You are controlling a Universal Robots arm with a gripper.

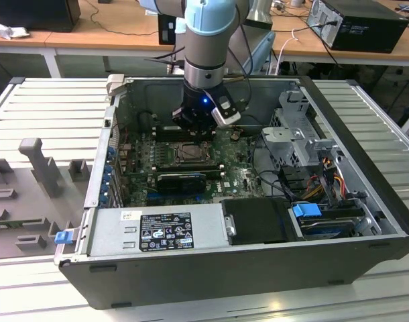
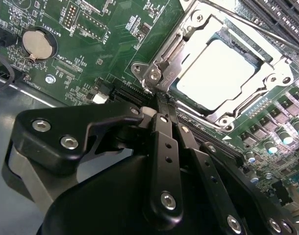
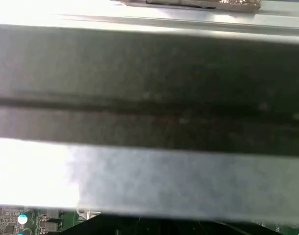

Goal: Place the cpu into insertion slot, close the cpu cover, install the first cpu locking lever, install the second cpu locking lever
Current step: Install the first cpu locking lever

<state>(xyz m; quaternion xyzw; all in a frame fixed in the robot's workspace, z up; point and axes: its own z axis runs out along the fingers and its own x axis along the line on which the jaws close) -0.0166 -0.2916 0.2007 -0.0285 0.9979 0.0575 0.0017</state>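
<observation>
In the second wrist view the cpu (image 2: pixel 215 68), a pale square chip, lies flat in the insertion slot (image 2: pixel 227 116). The silvery cpu cover (image 2: pixel 175 49) is down around it, its cut-out showing the chip's top. A thin metal lever (image 2: pixel 267 36) runs along one side of the socket. My gripper (image 2: pixel 158 100) has its black fingers (image 2: pixel 164 142) pressed together, tips at the socket's corner beside a lever hook (image 2: pixel 152 78). Nothing shows between them. In the exterior view the gripper (image 1: pixel 196 129) hangs just behind the insertion slot (image 1: pixel 189 153) inside the open computer case.
A coin battery (image 2: pixel 37 43) and long black memory slots (image 2: pixel 282 19) flank the socket. A black card (image 1: pixel 181 180), the power supply (image 1: pixel 157 231), a drive cage (image 1: pixel 302 134) and cables (image 1: pixel 325 174) crowd the case. The case wall (image 3: pixel 149 88) is close to the first wrist view.
</observation>
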